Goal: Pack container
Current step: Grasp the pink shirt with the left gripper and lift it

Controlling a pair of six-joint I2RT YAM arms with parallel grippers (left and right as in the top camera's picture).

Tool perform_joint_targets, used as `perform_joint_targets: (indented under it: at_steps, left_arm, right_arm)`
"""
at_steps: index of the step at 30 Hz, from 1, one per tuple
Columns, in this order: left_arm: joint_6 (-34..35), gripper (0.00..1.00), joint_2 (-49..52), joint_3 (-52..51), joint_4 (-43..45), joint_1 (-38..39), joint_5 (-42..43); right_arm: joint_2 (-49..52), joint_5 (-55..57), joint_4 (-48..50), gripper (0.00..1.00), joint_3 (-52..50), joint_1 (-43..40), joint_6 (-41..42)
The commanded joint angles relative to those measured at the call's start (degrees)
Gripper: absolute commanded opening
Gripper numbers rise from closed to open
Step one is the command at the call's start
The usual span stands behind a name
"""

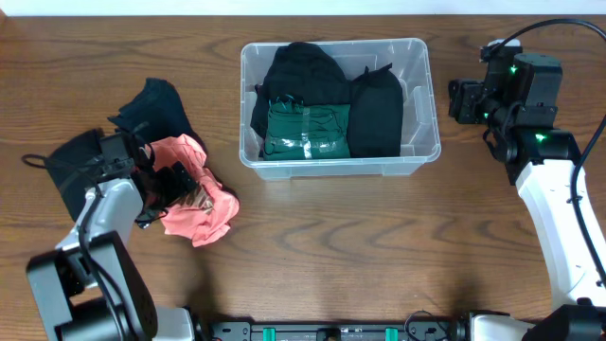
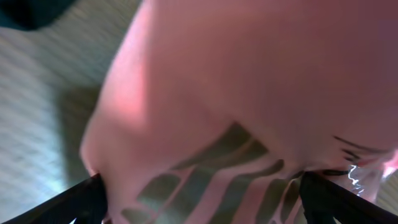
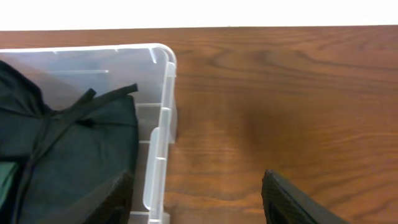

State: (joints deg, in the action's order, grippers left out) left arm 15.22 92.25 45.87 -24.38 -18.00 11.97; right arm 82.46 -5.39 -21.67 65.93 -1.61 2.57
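The clear plastic container (image 1: 337,170) stands at the back centre and holds black clothes (image 1: 377,116) and a folded green garment (image 1: 308,131). A pink garment (image 1: 206,214) with dark stripes lies bunched on the table at the left. My left gripper (image 1: 169,188) is down on it, open, with the pink cloth (image 2: 249,74) between its spread fingers (image 2: 199,202). My right gripper (image 1: 462,99) is open and empty just right of the container. In the right wrist view the container's right wall (image 3: 163,124) shows beyond its fingers, beside black cloth (image 3: 74,143).
A black garment (image 1: 151,106) lies on the table behind the pink one. Another dark cloth (image 1: 66,169) lies under the left arm at the far left. Bare wooden table (image 3: 280,93) stretches right of the container.
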Motion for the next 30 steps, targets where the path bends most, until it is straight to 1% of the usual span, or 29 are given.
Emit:
perform_joint_targets:
  at_steps: [1, 3, 4, 5, 6, 8, 9, 10, 11, 14, 19, 22, 26, 28, 30]
  left_arm:
    - [-0.57, 0.97, 2.60, 0.85, 1.46, -0.20, 9.57]
    - [-0.59, 0.88, 2.69, 0.87, 2.49, -0.20, 13.99]
    - [-1.14, 0.78, 2.60, 0.87, 2.97, -0.20, 16.20]
    - [-2.23, 0.65, 2.43, 0.87, 3.43, -0.20, 18.56]
    - [-3.69, 0.40, 2.16, 0.87, 3.96, -0.22, 21.16]
    - [-4.28, 0.23, 1.31, 0.87, 4.42, -0.20, 23.82]
    - [-4.28, 0.11, 0.85, 0.87, 4.57, -0.20, 24.20]
    - [-4.50, 0.08, 0.04, 0.87, 4.70, -0.22, 24.72]
    - [-4.50, 0.06, -0.96, 0.87, 4.85, -0.22, 24.74]
    - [-4.70, 0.06, -4.46, 0.87, 5.38, -0.22, 24.72]
    - [-4.59, 0.06, -14.14, 0.90, 7.26, -0.22, 24.72]
    - [-3.13, 0.06, -20.72, 0.90, 8.94, -0.20, 24.68]
    - [0.94, 0.06, -27.98, 1.09, 12.20, -0.17, 24.70]
    - [2.89, 0.06, -30.14, 1.70, 13.22, 0.26, 24.70]
    - [3.04, 0.06, -31.28, 3.41, 13.16, 1.77, 24.70]
  right_arm:
    - [0.20, 2.62, -0.39, 0.65, -0.04, -0.31, 0.76]
    - [0.20, 2.62, -0.42, 0.65, -0.04, -0.33, 0.76]
    - [0.20, 2.62, -0.42, 0.65, -0.04, -0.31, 0.76]
    - [0.20, 2.62, -0.46, 0.65, -0.04, -0.33, 0.76]
    - [0.20, 2.60, -0.50, 0.65, -0.04, -0.31, 0.76]
    - [0.20, 2.62, -0.92, 0.66, -0.04, -0.31, 0.76]
    - [0.20, 2.62, -1.14, 0.66, -0.04, -0.31, 0.76]
    - [0.20, 2.62, -1.40, 0.66, -0.04, -0.31, 0.74]
    - [0.20, 2.62, -1.68, 0.66, -0.04, -0.33, 0.68]
    - [0.20, 2.62, -2.01, 0.67, -0.04, -0.31, 0.55]
    - [0.20, 2.67, -2.10, 0.67, -0.04, -0.37, 0.35]
    - [0.20, 3.08, -2.16, 0.66, -0.04, -0.37, 0.37]
    - [0.20, 4.35, -1.97, 0.67, -0.04, -0.37, 0.39]
    - [0.20, 5.33, -1.95, 0.66, -0.04, -0.37, 0.42]
    - [0.20, 6.21, -1.86, 0.66, -0.04, -0.44, 0.44]
